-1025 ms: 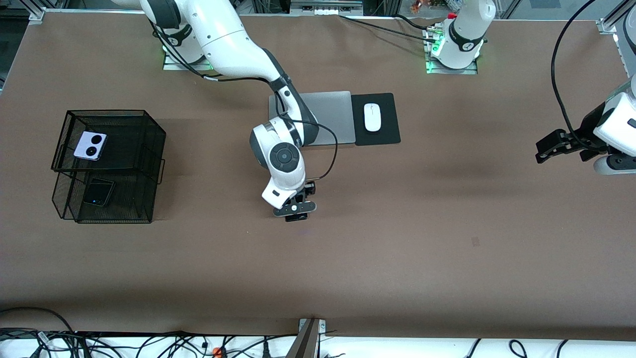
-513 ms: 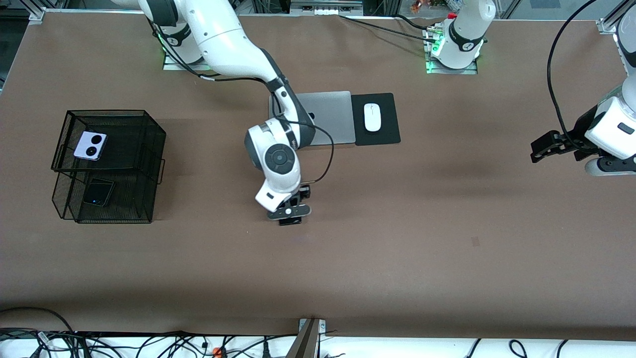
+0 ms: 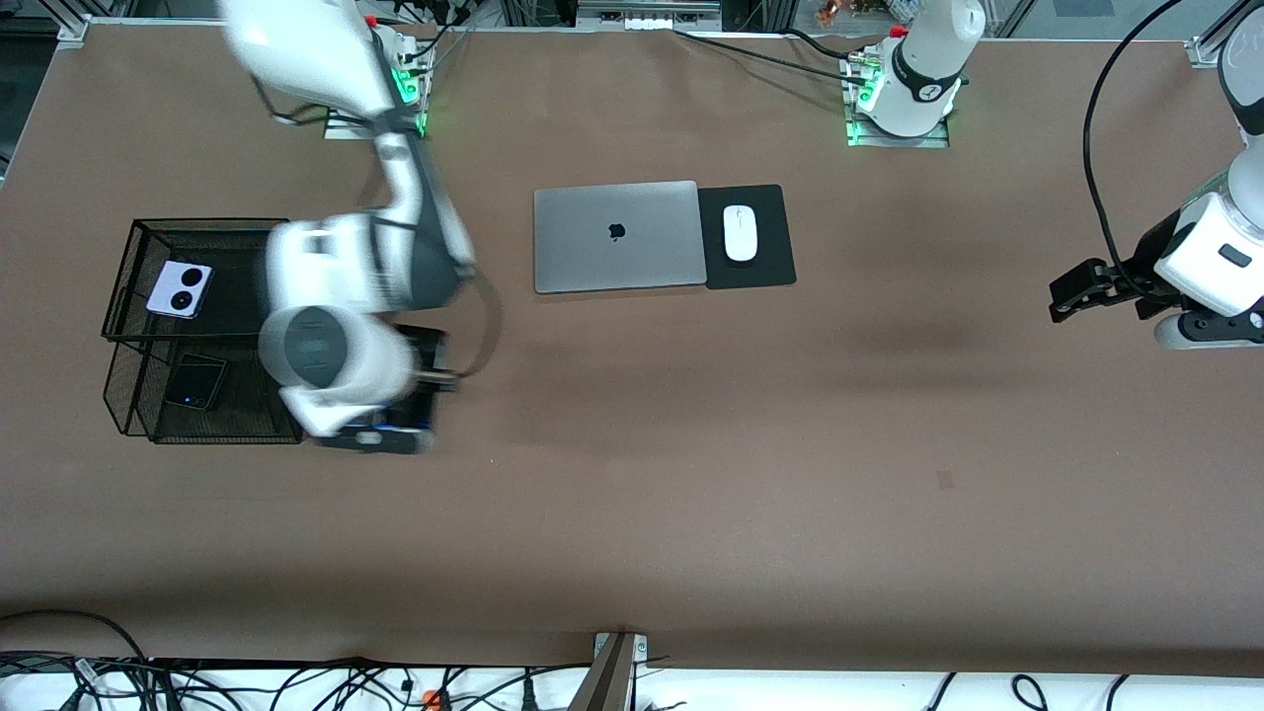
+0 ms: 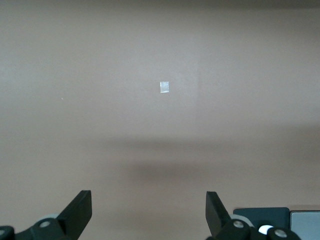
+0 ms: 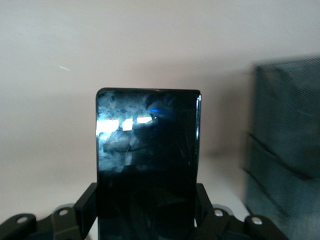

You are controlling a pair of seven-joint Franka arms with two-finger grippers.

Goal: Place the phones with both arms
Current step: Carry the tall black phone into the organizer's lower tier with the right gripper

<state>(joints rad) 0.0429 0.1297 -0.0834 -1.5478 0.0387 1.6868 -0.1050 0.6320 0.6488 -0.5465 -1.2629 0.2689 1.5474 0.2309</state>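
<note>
Right hand (image 3: pixel 380 434), blurred at middle left of the front view beside the black mesh rack (image 3: pixel 296 247), is clenched on the long black phone (image 5: pixel 147 165). The lavender phone (image 3: pixel 179 289) lies on the rack's top tier, the small black phone (image 3: pixel 196 382) on its lower tier. Left hand (image 3: pixel 1071 293), at the frame's right edge over the bare desk (image 3: pixel 790 474), waits with fingers (image 4: pixel 80 210) spread, grasping nothing.

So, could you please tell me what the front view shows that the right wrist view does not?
Only the front view shows the lavender phone and small black phone on the mesh rack's two levels, the laptop, the mouse and the open left gripper. Only the right wrist view shows the long phone's glossy face. Both share the right gripper, shut on that phone, beside the rack.
</note>
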